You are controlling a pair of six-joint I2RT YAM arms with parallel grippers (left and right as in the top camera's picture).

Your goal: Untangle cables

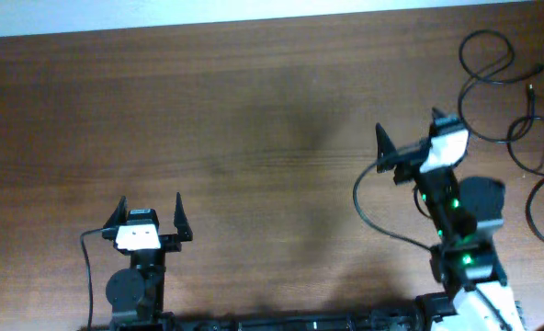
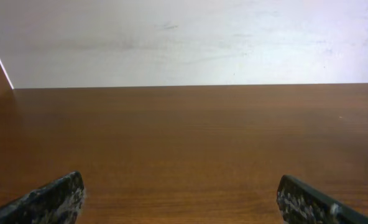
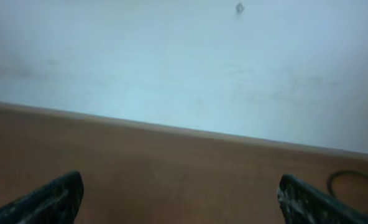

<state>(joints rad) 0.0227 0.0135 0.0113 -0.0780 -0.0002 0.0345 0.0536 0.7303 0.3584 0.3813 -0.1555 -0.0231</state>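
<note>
Both grippers empty; left gripper (image 1: 151, 199) had jaws wide apart, parked well above near-left of table (image 1: 254, 110); right gripper (image 1: 407, 121) also had jaws spread, nothing between them; cables (image 1: 511, 136) lay in loose loops at far-right corner, spread running front-to-back along right edge; lay rightward and slightly ahead of right gripper, near but apart; left gripper well apart from them; right arm judged nearer for first pick.

soft, even light falls from above on the dark brown wooden table (image 1: 208, 101), with a faint darker smudge of shadow at mid frame. the left wrist view is warm and fairly sharp. the right wrist view is hazy, with a cold blue cast on the pale wall (image 3: 171, 56); the thin black cable (image 3: 352, 173) at lower right is blurred.
</note>
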